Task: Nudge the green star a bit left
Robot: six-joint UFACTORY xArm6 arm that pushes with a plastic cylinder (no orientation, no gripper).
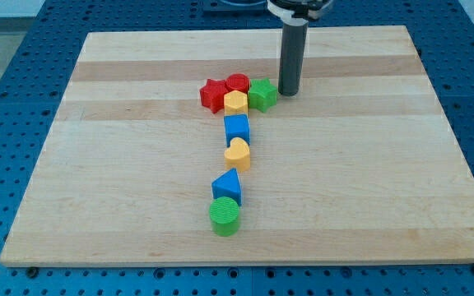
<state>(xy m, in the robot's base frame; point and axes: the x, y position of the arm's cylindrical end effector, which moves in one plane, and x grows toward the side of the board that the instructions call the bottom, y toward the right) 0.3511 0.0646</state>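
green star – dark rod

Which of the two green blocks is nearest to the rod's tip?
The green star, just left of my tip; the green cylinder sits far below.

Counter: pale wooden board. Grouped at 12 o'clock: red star, red cylinder, green star, yellow block, all clustered touching. Ranged toward 6 o'clock: blue cube, yellow heart, blue triangle, green cylinder.

My tip just right of green star
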